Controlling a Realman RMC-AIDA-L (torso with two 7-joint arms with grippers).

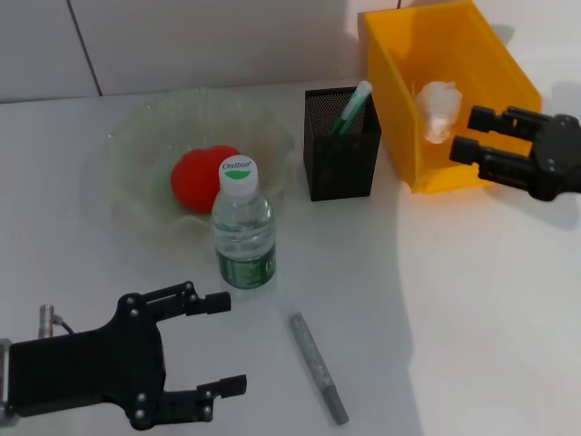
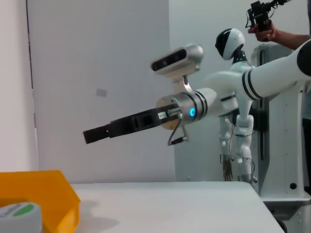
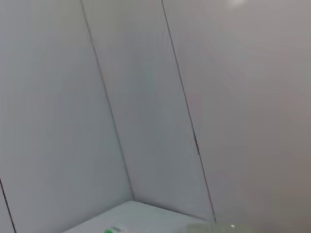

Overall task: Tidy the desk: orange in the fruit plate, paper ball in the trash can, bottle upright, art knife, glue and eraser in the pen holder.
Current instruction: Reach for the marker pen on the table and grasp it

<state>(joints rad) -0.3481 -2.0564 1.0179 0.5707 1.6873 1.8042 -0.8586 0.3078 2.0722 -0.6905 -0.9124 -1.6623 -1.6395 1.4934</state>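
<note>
The orange (image 1: 200, 179) lies in the pale-green fruit plate (image 1: 134, 145). Just in front of it the bottle (image 1: 243, 232) stands upright, its cap (image 2: 18, 217) also showing in the left wrist view. A green-and-white glue stick (image 1: 352, 106) leans in the black mesh pen holder (image 1: 341, 145). The paper ball (image 1: 438, 110) rests inside the yellow trash can (image 1: 427, 45). On the table lies the grey art knife (image 1: 318, 366), to the right of my open left gripper (image 1: 233, 343). My right gripper (image 1: 465, 133) hangs open at the can's front right corner. The eraser is out of view.
A white tiled wall runs behind the table. The left wrist view looks across the table past the trash can corner (image 2: 43, 194) to my right arm's gripper (image 2: 95, 134), with another robot and a person beyond the table edge.
</note>
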